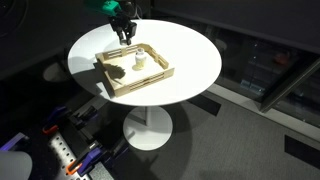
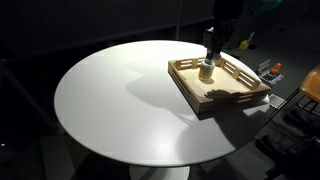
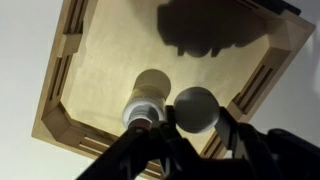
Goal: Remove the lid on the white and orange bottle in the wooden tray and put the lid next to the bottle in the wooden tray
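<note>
The fingers are narrowed onto the lid, which hangs beside the white and orange bottle, standing in the wooden tray on the worktop. The gripper should descend straight, set the lid on bare wood clear of the bottle, then release.

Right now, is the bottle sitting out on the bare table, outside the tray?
No, in an exterior view the bottle stands upright inside the tray, enclosed by its raised sides.
</note>
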